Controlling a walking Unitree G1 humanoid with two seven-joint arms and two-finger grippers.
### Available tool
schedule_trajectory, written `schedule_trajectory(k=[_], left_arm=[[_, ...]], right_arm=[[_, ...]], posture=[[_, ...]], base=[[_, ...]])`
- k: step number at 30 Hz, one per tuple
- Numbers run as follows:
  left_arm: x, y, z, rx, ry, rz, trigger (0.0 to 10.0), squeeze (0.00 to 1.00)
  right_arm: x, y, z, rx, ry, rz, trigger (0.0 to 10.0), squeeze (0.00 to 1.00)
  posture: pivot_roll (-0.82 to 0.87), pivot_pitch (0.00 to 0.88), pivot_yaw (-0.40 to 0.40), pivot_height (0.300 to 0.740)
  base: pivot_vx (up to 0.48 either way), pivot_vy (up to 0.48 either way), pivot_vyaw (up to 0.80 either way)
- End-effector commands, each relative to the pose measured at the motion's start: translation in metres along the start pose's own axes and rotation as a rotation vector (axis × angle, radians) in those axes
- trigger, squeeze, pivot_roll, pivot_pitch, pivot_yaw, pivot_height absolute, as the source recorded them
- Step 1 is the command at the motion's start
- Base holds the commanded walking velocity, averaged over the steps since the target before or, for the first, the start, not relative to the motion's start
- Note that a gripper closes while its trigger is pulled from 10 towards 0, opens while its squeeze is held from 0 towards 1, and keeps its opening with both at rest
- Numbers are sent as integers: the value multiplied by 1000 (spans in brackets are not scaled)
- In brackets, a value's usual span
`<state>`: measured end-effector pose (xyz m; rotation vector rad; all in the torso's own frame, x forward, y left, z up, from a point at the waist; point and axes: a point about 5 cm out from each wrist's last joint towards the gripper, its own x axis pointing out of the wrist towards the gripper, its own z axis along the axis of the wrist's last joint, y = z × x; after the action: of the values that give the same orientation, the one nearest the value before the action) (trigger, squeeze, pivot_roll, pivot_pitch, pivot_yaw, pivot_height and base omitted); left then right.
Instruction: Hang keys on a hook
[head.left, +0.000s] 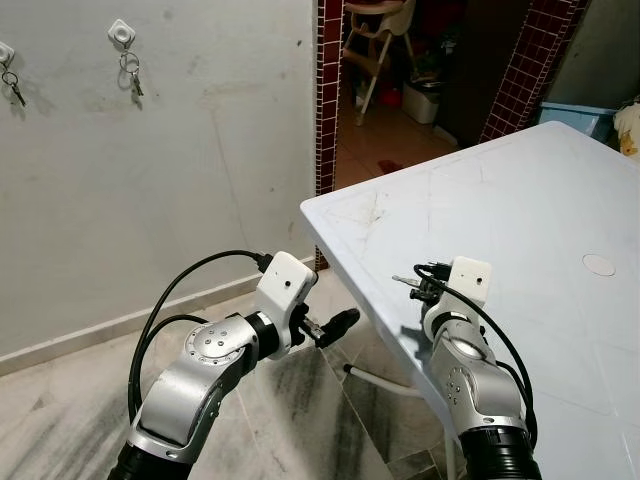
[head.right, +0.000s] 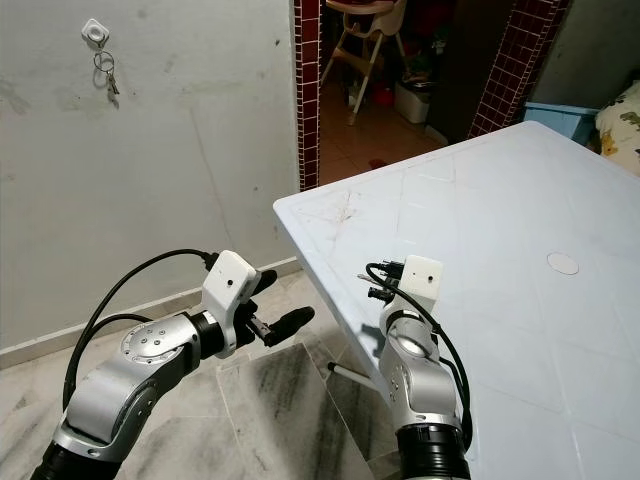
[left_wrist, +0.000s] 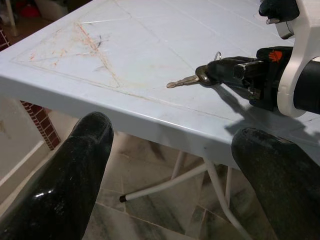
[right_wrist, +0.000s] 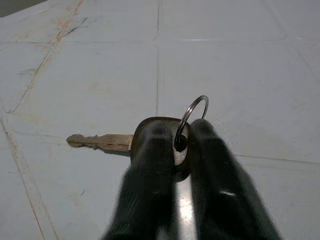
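my right claw (right_wrist: 175, 150) is clamped on the key (left_wrist: 186, 80) at its head, the ring (right_wrist: 192, 117) standing up between the fingers, just over the near corner of the white counter (head.left: 520, 200). my left claw (left_wrist: 175, 170) hangs off the counter's edge over the floor, fingers apart, holding nothing.

the step i'm on, as i judge it, is lifting the key clear and carrying it to the wall. to do it well i'd keep the pinch firm on the head so the ring stays free and upright, raise straight off the counter before turning, and aim for a hook (head.left: 121, 33) on the grey wall, well apart from here. that hook already carries keys (head.left: 132, 75), so i'd check for a free one.

the key lies roughly level, its long axis running from my fingers outward, blade tip pointing toward the robot's left, at the counter's edge.
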<state>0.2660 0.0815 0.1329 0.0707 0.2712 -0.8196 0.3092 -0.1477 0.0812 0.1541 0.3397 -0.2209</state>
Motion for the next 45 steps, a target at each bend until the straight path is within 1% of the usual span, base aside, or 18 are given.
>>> schedule_trajectory(k=[1, 10, 18, 22, 26, 27, 28, 29, 30, 32, 33, 34, 35, 37, 40, 41, 42, 45], left_arm=[[0, 0, 4, 21, -4, 4, 10000, 0], [1, 2, 2, 35, -1, 27, 10000, 0], [5, 3, 4, 49, -15, 39, 10000, 0], [4, 6, 6, 56, -36, 75, 10000, 0], [4, 11, 9, 56, -59, 125, 10000, 0], [2, 17, 12, 71, -82, 180, 10000, 0], [-1, 22, 15, 75, -110, 229, 10000, 0], [-5, 26, 19, 76, -141, 274, 10000, 0], [-9, 31, 21, 76, -167, 320, 10000, 0], [-23, 42, 22, 87, -187, 422, 10000, 0], [-27, 44, 20, 93, -182, 444, 10000, 0], [-27, 44, 20, 93, -182, 444, 10000, 0], [-33, 48, 15, 90, -170, 474, 10000, 0], [-38, 51, 11, 103, -153, 516, 10000, 0], [-43, 53, 8, 108, -153, 555, 10000, 0], [-51, 57, 8, 135, -173, 637, 10000, 0], [-55, 59, 8, 143, -183, 674, 10000, 0], [-63, 64, 0, 136, -158, 737, 10000, 0]], right_arm=[[2, 1, -4, 8, 24, 1, 0, 0], [3, 0, 2, 23, -3, 13, 0, 0], [3, 4, 7, 31, -23, 67, 0, 0], [-2, 10, 24, 62, -115, 140, 0, 0], [-7, 9, 40, 100, -191, 177, 0, 0], [-10, 9, 46, 102, -221, 193, 0, 0], [-11, 8, 51, 101, -239, 204, 3765, 0], [-13, 8, 54, 99, -252, 212, 4941, 0], [-15, 7, 56, 94, -264, 217, 10000, 0], [-19, 3, 63, 82, -297, 224, 10000, 0], [-21, 2, 64, 82, -305, 226, 10000, 0], [-21, 2, 64, 82, -305, 226, 10000, 0], [-26, 0, 67, 82, -326, 238, 10000, 0], [-31, -2, 69, 89, -340, 253, 10000, 0], [-37, -4, 72, 99, -355, 262, 10000, 0], [-44, -5, 76, 105, -376, 277, 10000, 0], [-48, -5, 77, 108, -384, 283, 10000, 0], [-56, -5, 78, 85, -402, 313, 10000, 0]], posture=[[132, 0, -5, 740], [130, 0, -7, 740], [124, 0, -6, 740], [122, 0, -5, 740], [122, 0, -5, 740], [123, 0, -7, 740], [122, 0, -3, 740], [121, 0, -2, 740], [121, 0, -2, 740], [130, 0, -1, 740], [130, 0, -1, 740], [130, 0, -1, 740], [139, 0, -3, 740], [144, 0, -5, 740], [151, 0, -6, 740], [155, 0, -6, 740], [155, 0, -6, 740], [154, 0, -8, 740]], base=[[0, 0, 0], [0, 0, 0], [0, 0, 0], [0, 0, 0], [0, 0, 0], [0, 0, 0], [0, 0, 0], [0, 0, 0], [0, 0, 0], [0, 0, 0], [0, 0, 0], [0, 0, 0], [0, 0, 0], [0, 0, 0], [0, 0, 0], [0, 0, 0], [0, 0, 0], [0, 0, 0]])
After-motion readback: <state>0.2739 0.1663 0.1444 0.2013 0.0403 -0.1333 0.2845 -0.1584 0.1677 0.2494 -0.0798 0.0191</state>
